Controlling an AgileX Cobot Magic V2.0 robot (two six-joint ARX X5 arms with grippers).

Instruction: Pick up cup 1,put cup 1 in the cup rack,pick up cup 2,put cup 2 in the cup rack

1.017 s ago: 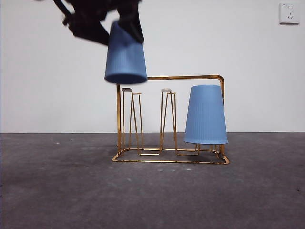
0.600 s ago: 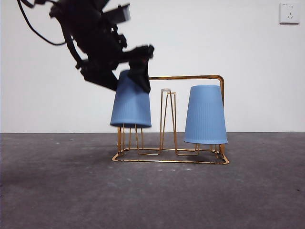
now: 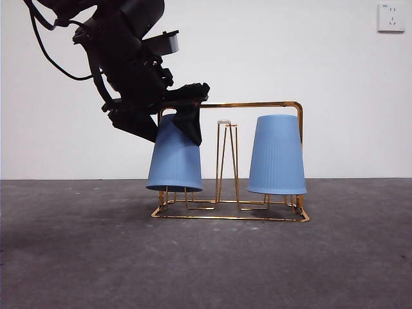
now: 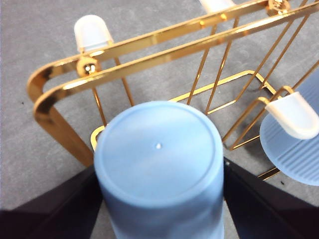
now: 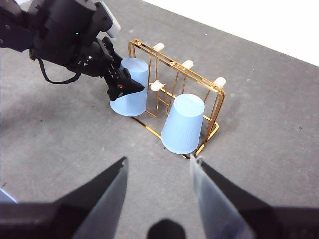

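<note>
The gold wire cup rack (image 3: 257, 104) stands mid-table. One blue ribbed cup (image 3: 277, 154) sits upside down over its right-hand peg, untouched. A second blue cup (image 3: 175, 158), also inverted and slightly tilted, is down over the left-hand peg, its rim just above the rack's base. My left gripper (image 3: 168, 125) is shut on that cup's closed end; the left wrist view shows the jaws pressed on both sides of the cup (image 4: 158, 159) beside the rack's frame (image 4: 149, 55). My right gripper (image 5: 159, 179) hovers open, high above and in front of the rack (image 5: 217, 107), holding nothing.
The middle peg (image 3: 224, 122) with its pale tip stands bare between the two cups. A white wall with a socket (image 3: 391, 17) rises behind the rack. Grey tabletop (image 3: 77, 257) spreads in front and to both sides.
My left gripper has carried the cup from above the rack's left end down over the left peg, which the cup now hides. The right-hand cup and the rack have stayed put.
</note>
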